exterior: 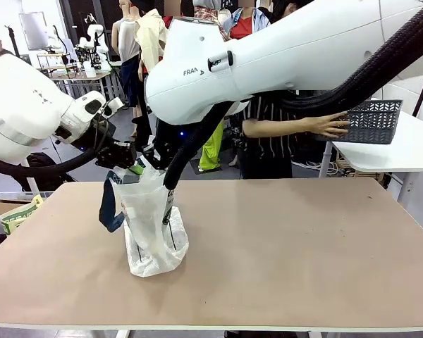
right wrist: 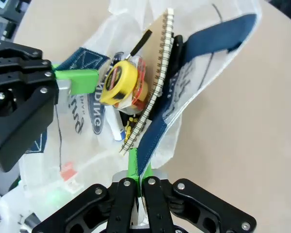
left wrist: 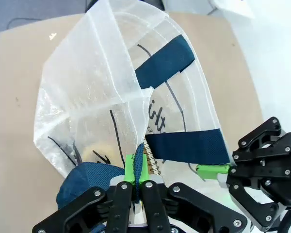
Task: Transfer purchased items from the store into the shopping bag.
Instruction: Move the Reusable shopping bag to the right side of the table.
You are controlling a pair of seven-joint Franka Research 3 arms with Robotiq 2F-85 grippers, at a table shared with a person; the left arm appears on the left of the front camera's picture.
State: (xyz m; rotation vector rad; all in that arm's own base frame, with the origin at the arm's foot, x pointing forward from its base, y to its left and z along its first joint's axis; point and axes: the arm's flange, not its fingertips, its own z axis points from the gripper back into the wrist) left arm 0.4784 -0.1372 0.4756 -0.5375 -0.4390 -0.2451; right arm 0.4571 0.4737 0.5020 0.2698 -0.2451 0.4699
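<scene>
The left gripper [left wrist: 136,187] is closed on the rim of the shopping bag [exterior: 149,225], its green pads [left wrist: 134,167] pinching a navy handle strip [left wrist: 184,145]; in the front view this gripper [exterior: 130,163] sits at the bag's upper left edge, above the brown table [exterior: 289,246]. The bag stands upright on the left half of the table, its mouth held apart between the two arms and one blue handle loop [exterior: 110,205] hanging down its left side. Black lettering and a small red mark [right wrist: 68,171] show on the translucent wall. The right gripper [right wrist: 137,175], reaching across the middle on a large white arm [exterior: 268,60], is likewise closed on the opposite rim, clamping plastic and handle strip together; in the left wrist view it [left wrist: 211,170] appears at the lower right. Inside the bag lie the purchased items: a yellow roll [right wrist: 119,85] with black edging, a spiral-bound notebook [right wrist: 157,73] standing on edge, and smaller red and multicoloured packets beneath, details unclear. Far right, on a separate white table [exterior: 402,151], a dark grey basket [exterior: 374,121] rests with a person's hand [exterior: 331,125] on its near side.
</scene>
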